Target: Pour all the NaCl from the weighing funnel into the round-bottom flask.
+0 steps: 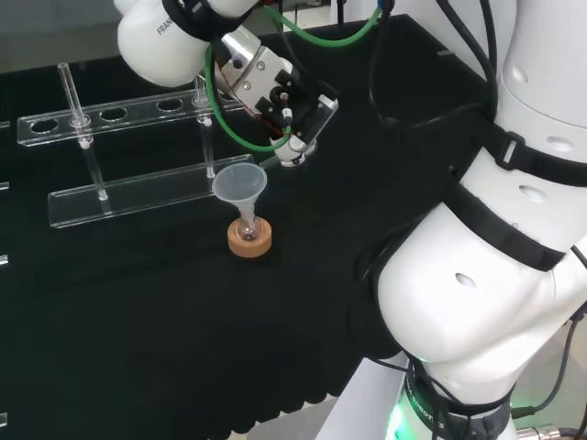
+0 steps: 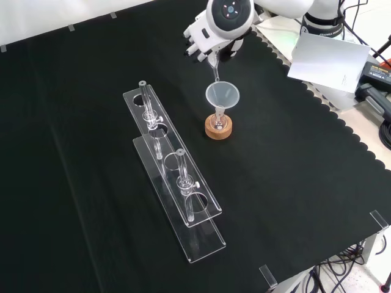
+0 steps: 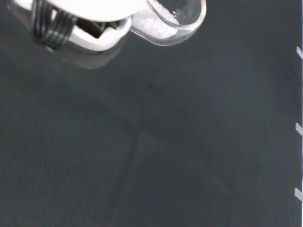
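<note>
The hand (image 1: 275, 96) hangs over the far middle of the black-clothed surface (image 1: 138, 321) in the head view, its fingers (image 2: 197, 47) curled round the weighing funnel (image 3: 168, 21), a clear scoop-like vessel with white NaCl (image 3: 154, 23) lying in its bowl, as the wrist view shows close beside the white edge of the hand. In the front view the weighing funnel's thin stem slants down from the hand to just above the rim of a clear conical funnel (image 2: 222, 96); whether the stem touches that rim cannot be told. The conical funnel stands upright in the neck of the small round-bottom flask (image 2: 218, 119), which sits on a cork ring (image 2: 218, 129). In the head view the cork ring lies just in front of a clear plastic rack (image 1: 128, 188), near it but apart; in the front view the same rack (image 2: 174, 177) runs lengthwise to the left of the flask, with upright clear posts between its empty holes. To the right of the flask in the front view, the cloth lies bare as far as its scalloped edge (image 2: 333, 119), and the near part of the surface below the flask is likewise open. In the head view the arm's big white links (image 1: 495, 257) stand at the right, with bare cloth between them and the cork ring. In the front view a white sheet (image 2: 327, 58) lies beyond the cloth's far right edge, well apart from the flask.
</note>
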Tool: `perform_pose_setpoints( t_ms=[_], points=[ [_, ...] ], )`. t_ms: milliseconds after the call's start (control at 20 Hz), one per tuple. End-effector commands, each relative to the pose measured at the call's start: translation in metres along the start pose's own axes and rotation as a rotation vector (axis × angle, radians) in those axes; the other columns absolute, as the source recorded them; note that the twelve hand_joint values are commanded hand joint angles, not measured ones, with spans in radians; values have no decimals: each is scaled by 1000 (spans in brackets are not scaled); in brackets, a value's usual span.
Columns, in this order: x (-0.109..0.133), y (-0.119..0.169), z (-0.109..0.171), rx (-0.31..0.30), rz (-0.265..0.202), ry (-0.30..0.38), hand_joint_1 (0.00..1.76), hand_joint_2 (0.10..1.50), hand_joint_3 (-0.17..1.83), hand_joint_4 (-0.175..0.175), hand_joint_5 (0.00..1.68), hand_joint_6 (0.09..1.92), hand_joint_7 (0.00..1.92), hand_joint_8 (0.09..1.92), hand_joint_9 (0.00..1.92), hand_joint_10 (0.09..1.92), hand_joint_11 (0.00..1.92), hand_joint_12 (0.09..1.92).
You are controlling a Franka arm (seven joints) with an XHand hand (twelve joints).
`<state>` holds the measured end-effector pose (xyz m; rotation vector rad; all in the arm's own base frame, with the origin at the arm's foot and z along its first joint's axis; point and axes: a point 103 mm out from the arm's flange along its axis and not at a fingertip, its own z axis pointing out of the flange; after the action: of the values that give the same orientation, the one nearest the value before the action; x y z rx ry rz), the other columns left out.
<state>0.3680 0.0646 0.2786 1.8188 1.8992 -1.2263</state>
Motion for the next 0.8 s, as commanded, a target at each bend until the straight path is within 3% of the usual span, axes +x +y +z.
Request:
perform_pose_setpoints(
  t_ms=[50,350,800],
  points=[
    [1,-3,-7,-6,3,-35,1143,647,620,175,1357,501,764,601,1161,160,979,915],
    [4,-5,-11,-10,2,-57,1143,647,621,175,1354,506,760,602,1158,158,976,916],
    [-2,0,-1,11,-9,21,1142,648,623,175,1349,517,752,604,1157,154,970,918]
  ],
)
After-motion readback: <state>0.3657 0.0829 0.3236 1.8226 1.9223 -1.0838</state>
